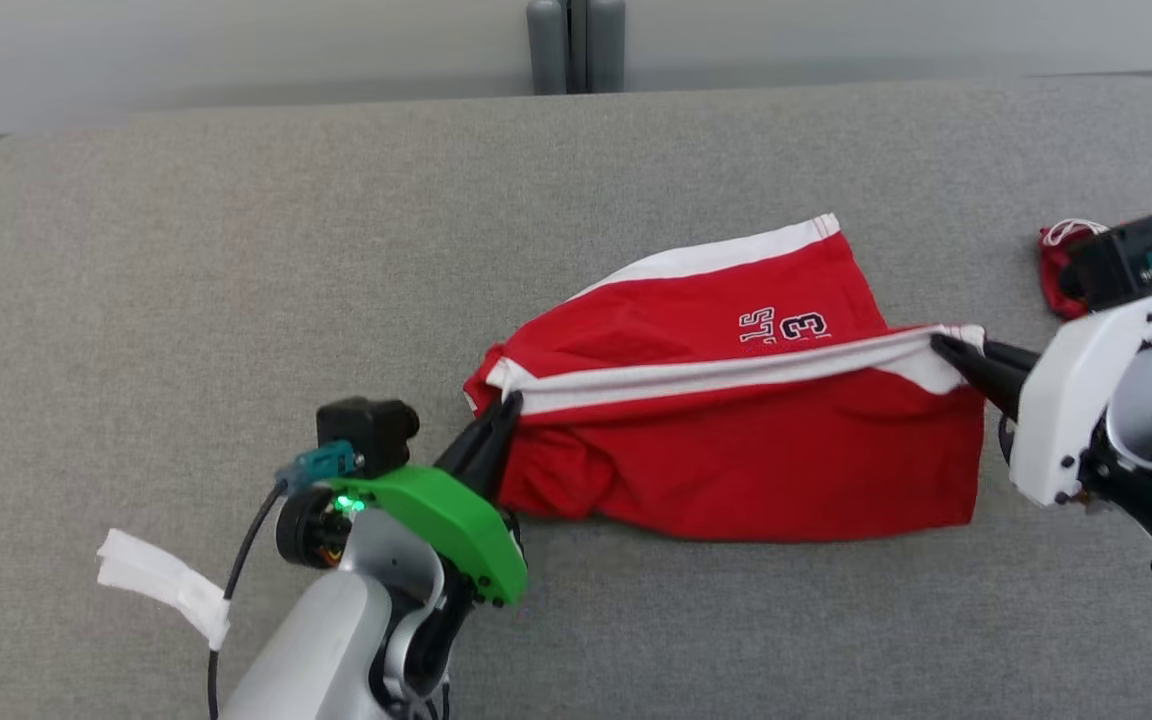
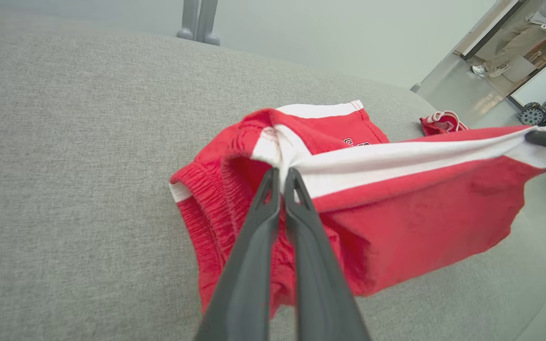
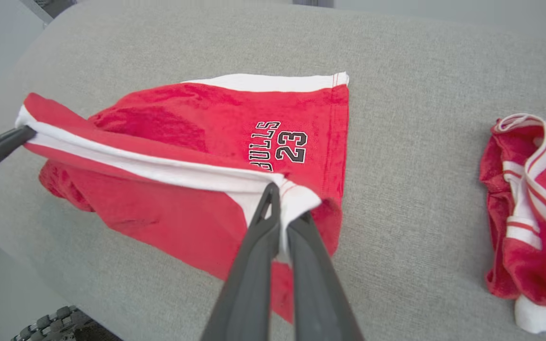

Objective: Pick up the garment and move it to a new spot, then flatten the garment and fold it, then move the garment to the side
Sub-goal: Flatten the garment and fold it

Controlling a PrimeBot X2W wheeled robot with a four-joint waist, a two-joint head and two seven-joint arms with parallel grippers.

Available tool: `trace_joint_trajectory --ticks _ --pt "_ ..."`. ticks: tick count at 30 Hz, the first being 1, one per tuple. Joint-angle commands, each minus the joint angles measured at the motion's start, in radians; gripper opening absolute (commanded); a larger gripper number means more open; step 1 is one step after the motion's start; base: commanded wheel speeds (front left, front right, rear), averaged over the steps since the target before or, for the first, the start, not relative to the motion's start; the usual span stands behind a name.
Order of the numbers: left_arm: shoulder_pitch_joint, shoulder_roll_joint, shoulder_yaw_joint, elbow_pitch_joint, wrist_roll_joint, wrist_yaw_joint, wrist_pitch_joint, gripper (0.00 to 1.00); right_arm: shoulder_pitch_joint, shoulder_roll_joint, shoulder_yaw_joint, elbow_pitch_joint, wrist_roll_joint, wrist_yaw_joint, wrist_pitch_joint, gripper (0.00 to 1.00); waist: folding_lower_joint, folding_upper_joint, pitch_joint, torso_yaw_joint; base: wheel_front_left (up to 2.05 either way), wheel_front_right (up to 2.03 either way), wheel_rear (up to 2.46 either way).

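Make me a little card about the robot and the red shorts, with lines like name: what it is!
surface: grey fabric top
garment: red shorts, white stripes, printed BULLS 23
left gripper: shut on the white stripe near the waistband
right gripper: shut on the stripe's hem end
shorts now: striped edge pulled taut between grippers, rest lying down
also there: second red-and-white garment, bunched, apart, robot's right

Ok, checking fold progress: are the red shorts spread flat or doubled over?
The red shorts are doubled over: left gripper and right gripper hold their white stripe taut as a raised ridge.
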Motion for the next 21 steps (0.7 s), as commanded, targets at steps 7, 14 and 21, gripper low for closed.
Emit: trace_joint_trajectory --ticks 7,14,21 --pt "-0.170 -0.047 0.023 0.143 0.001 0.038 -0.078 0.00 -0.233 -0.044 0.129 0.211 -0.062 -0.002 -0.166 0.00 0.0001 0.0000 0.135 0.053 0.00 0.00 0.00" --pt "-0.276 -0.062 -0.014 0.221 -0.043 0.069 -0.137 0.00 -0.386 -0.043 0.194 0.393 -0.095 -0.002 -0.293 0.00 0.0001 0.0000 0.201 0.094 0.00 0.00 0.00" --pt "-0.324 -0.064 -0.103 0.232 -0.139 0.100 -0.177 0.13 -0.484 -0.029 0.242 0.522 -0.110 -0.002 -0.375 0.00 0.0001 0.0000 0.234 0.113 0.00 0.00 0.00"
